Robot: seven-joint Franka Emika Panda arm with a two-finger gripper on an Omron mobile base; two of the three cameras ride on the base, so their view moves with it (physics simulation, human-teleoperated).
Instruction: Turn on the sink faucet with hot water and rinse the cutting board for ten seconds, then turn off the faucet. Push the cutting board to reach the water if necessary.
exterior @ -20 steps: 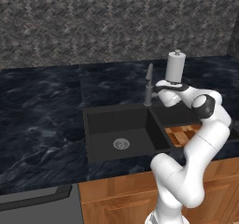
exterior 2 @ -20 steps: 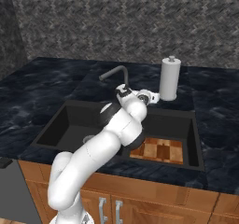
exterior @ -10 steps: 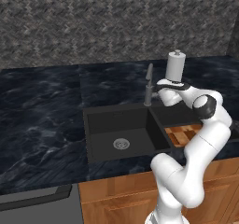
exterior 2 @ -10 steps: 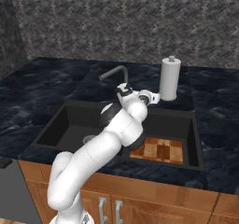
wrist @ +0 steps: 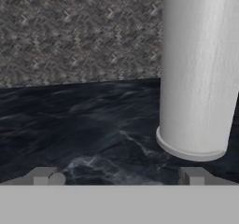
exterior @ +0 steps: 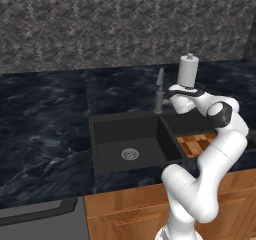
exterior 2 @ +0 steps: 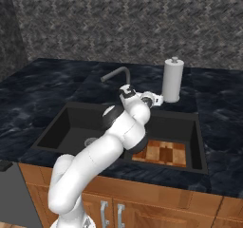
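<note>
Left base view: the tool (exterior: 171, 90) hovers over the back rim of the sink (exterior: 131, 134), with the faucet (exterior: 159, 91) just beside it at nine o'clock, its thin stem upright. The cutting board (exterior: 196, 144) lies in the right basin at about five o'clock from the tool, partly behind the arm. No water shows.

Right base view: the faucet's spout (exterior 2: 115, 73) arcs toward ten o'clock of the tool (exterior 2: 158, 99); the white cylinder (exterior 2: 172, 80) stands at one o'clock, close by. The cutting board (exterior 2: 163, 153) lies flat, long axis left to right.

Hand view: the fingertips (wrist: 45, 176) stand well apart, released, holding nothing; the white cylinder (wrist: 200, 73) rises on the dark bench (wrist: 79, 125) at two o'clock.

Against the earlier frames, only the arm has moved slightly.
</note>
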